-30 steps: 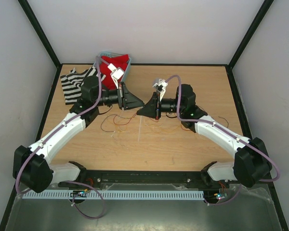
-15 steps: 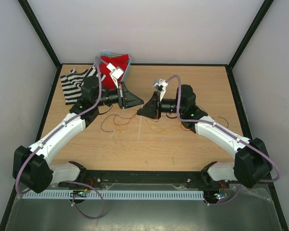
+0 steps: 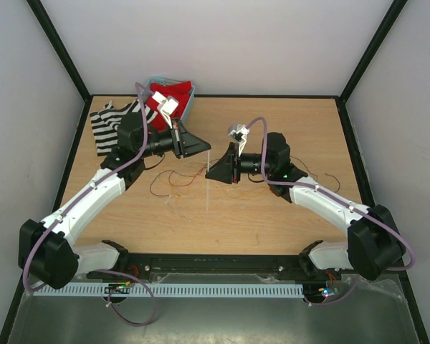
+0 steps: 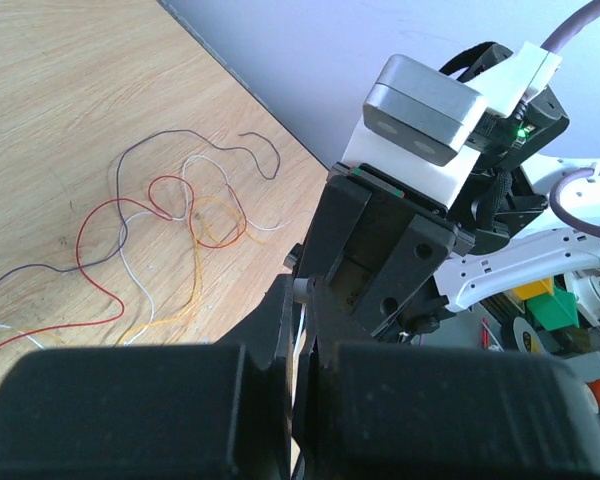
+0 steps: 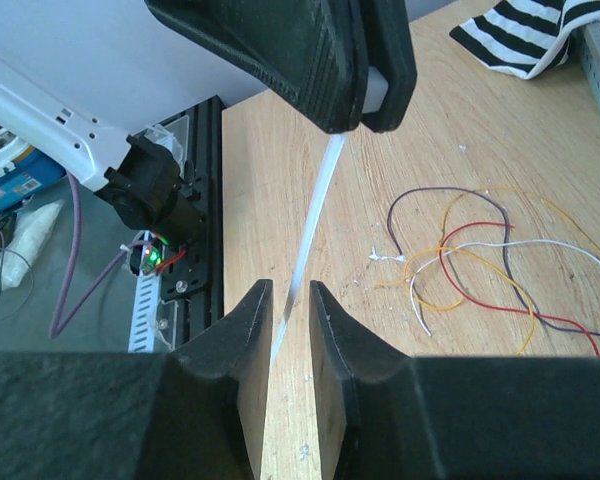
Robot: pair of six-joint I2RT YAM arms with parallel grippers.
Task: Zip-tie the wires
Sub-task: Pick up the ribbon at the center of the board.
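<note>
light wooden table (image 3: 258, 215), plain white walls (image 3: 222, 43) on three sides, black frame posts (image 3: 59, 46) in corners

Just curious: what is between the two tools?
A thin whitish plastic strip, clear in the right wrist view: it runs from the shut left tool down into the gap of the open right tool.

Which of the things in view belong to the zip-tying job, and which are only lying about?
Belong to the job:
- wires, lying loose
- zip tie, pinched by the left gripper, running between the open jaws of the right gripper

Only lying about:
- striped cloth
- red cloth, both at the far left corner
</note>
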